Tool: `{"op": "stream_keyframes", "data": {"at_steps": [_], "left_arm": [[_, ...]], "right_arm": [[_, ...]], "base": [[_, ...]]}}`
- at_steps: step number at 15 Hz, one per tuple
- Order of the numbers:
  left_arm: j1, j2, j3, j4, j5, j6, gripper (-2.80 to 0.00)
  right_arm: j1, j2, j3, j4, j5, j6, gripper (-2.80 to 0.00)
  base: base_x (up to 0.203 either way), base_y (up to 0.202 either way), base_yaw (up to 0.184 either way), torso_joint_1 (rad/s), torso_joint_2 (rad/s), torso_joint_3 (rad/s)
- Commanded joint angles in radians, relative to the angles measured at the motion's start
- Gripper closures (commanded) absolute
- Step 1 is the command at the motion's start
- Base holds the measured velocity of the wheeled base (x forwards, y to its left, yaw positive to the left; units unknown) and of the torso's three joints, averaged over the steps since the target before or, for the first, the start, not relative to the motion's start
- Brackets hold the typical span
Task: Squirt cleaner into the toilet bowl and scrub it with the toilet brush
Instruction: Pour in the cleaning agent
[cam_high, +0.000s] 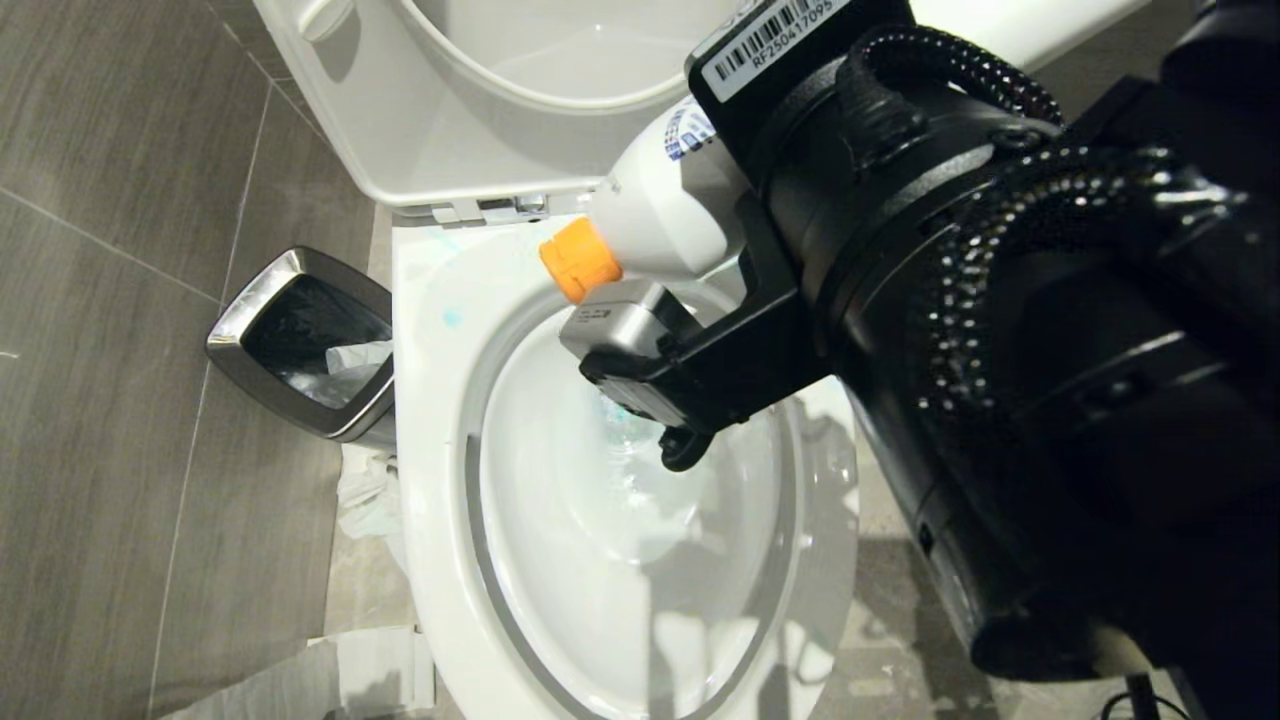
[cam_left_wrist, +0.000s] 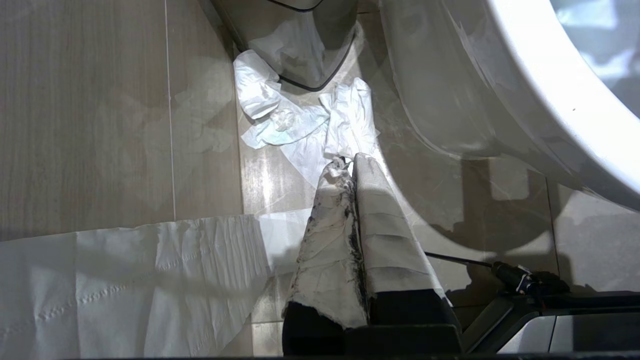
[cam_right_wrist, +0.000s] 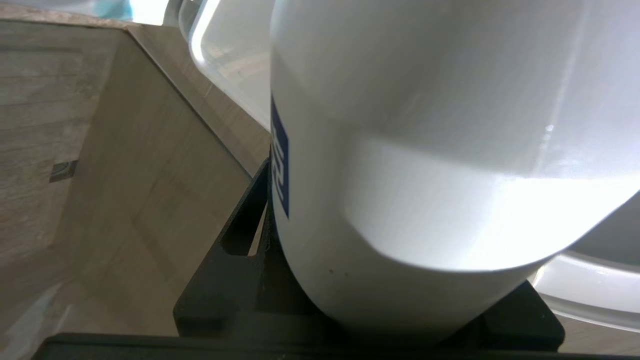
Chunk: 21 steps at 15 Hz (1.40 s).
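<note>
The toilet bowl (cam_high: 440, 420) stands open with its lid (cam_high: 400, 130) raised. Over the bowl's back rim my right gripper (cam_high: 715, 190) is shut on the white cleaner bottle (cam_high: 665, 215), which lies tilted with its orange cap (cam_high: 580, 260) pointing down toward the bowl. In the right wrist view the bottle (cam_right_wrist: 425, 150) fills the space between the black fingers (cam_right_wrist: 235, 250). A faint teal smear shows on the rim (cam_high: 452, 318). My left gripper (cam_left_wrist: 348, 161), its fingers wrapped in white tape, hangs shut and empty low beside the toilet's base (cam_left_wrist: 500, 90). The toilet brush is out of view.
A steel waste bin (cam_high: 300, 340) stands on the floor left of the toilet. Crumpled tissue (cam_left_wrist: 300, 125) lies between bin and toilet, and a long sheet of paper (cam_left_wrist: 125, 280) is spread on the tiles nearer to me. A black cable (cam_left_wrist: 520, 280) runs beside the left gripper.
</note>
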Motion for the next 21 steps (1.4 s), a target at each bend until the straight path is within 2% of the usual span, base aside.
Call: {"op": "stream_keyframes", "data": {"at_steps": [1,3,6,7,13,16,18,21], "left_arm": [[0.000,0.000,0.000,0.000,0.000,0.000,0.00],[0.000,0.001,0.000,-0.001,0.000,0.000,0.00],[0.000,0.000,0.000,-0.003,0.000,0.003,0.00],[0.000,0.000,0.000,-0.003,0.000,0.003,0.00],[0.000,0.000,0.001,-0.002,-0.005,0.008,0.00],[0.000,0.000,0.000,-0.003,-0.006,0.010,0.00],[0.000,0.002,0.001,-0.003,-0.008,0.008,0.00],[0.000,0.000,0.000,-0.002,-0.003,0.003,0.00]], "right_arm": [[-0.001,-0.011,0.038,-0.081,-0.045,-0.015,0.00],[0.001,-0.010,0.088,-0.246,-0.115,-0.015,0.00],[0.035,0.001,0.111,-0.476,-0.342,-0.015,0.00],[0.052,0.008,0.111,-0.510,-0.400,-0.015,0.00],[0.063,0.003,0.111,-0.512,-0.402,0.002,0.00],[0.062,0.007,0.097,-0.512,-0.402,0.174,0.00],[0.055,-0.003,0.096,-0.512,-0.402,0.259,0.00],[-0.017,-0.034,0.111,-0.512,-0.402,0.272,0.00]], "base": [[0.000,0.000,0.000,0.000,0.00,0.000],[0.000,0.000,0.000,0.000,0.00,0.000],[0.000,0.000,0.000,0.000,0.00,0.000],[0.000,0.000,0.000,0.000,0.00,0.000],[0.000,0.000,0.000,0.000,0.00,0.000],[0.000,0.000,0.000,0.000,0.00,0.000],[0.000,0.000,0.000,0.000,0.00,0.000],[0.000,0.000,0.000,0.000,0.00,0.000]]}}
